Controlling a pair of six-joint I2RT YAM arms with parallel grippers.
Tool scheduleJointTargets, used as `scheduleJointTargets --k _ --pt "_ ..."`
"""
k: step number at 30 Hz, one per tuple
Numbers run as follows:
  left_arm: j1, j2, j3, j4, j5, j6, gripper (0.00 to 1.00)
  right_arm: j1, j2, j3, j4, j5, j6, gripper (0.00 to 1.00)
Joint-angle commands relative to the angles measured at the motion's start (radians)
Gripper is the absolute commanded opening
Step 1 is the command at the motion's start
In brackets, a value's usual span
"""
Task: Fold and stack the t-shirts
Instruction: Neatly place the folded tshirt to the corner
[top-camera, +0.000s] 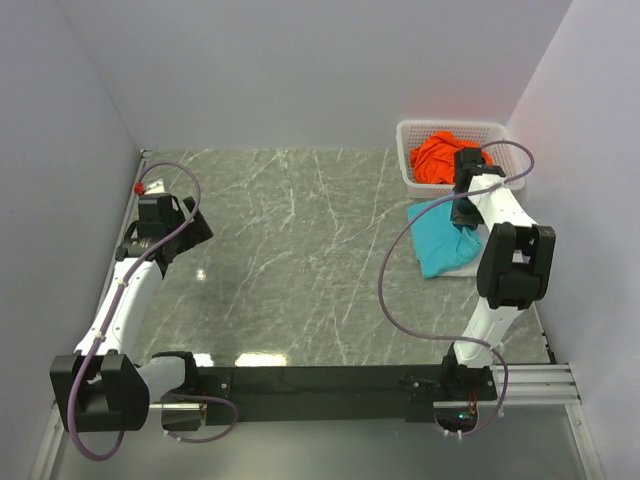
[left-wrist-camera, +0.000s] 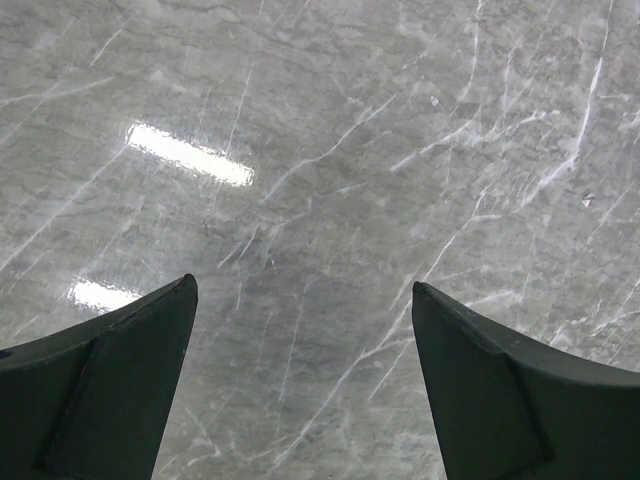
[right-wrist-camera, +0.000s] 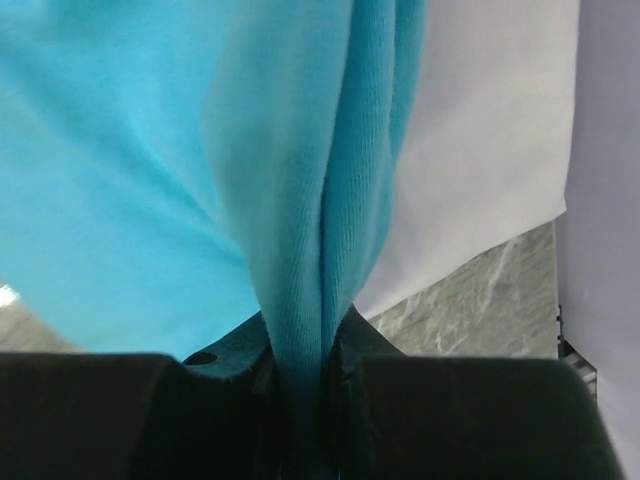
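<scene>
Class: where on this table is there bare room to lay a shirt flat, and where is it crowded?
Bare: the table in the middle, between left gripper and teal t-shirt. Crowded: far right corner, with basket, orange t-shirt, white t-shirt, and right gripper pinching the teal one.

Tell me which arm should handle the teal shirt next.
Right. The right gripper is shut on a bunched fold of the teal t-shirt; the left gripper is open over bare table.

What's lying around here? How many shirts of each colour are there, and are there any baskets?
Teal t-shirt: 1
White t-shirt: 1
Orange t-shirt: 1
White basket: 1
Total: 4
</scene>
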Motion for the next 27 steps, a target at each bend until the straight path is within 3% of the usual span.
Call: scheduleJointTargets --k 1,12,16,17,20,27 --pt "0.002 -0.01 -0.006 0.025 0.02 0.017 0.93 -0.029 0.021 0.001 0.045 0.116 0.024 0.0" --pt "0.002 0.003 -0.007 0.028 0.028 0.02 0.93 -0.075 0.095 -0.019 0.132 0.197 0.04 0.06" --pt "0.003 0.005 -0.007 0.026 0.026 0.021 0.93 -0.078 0.103 -0.04 0.141 0.217 0.057 0.31" --pt "0.003 0.005 -0.007 0.028 0.026 0.02 0.93 -0.078 0.098 -0.039 0.143 0.222 0.063 0.43" --pt "0.003 0.006 -0.009 0.029 0.031 0.021 0.93 -0.079 0.078 -0.022 0.131 0.283 0.092 0.58" --pt "0.002 0.003 -0.011 0.032 0.034 0.023 0.92 -0.116 0.034 0.007 0.08 0.38 0.16 0.61"
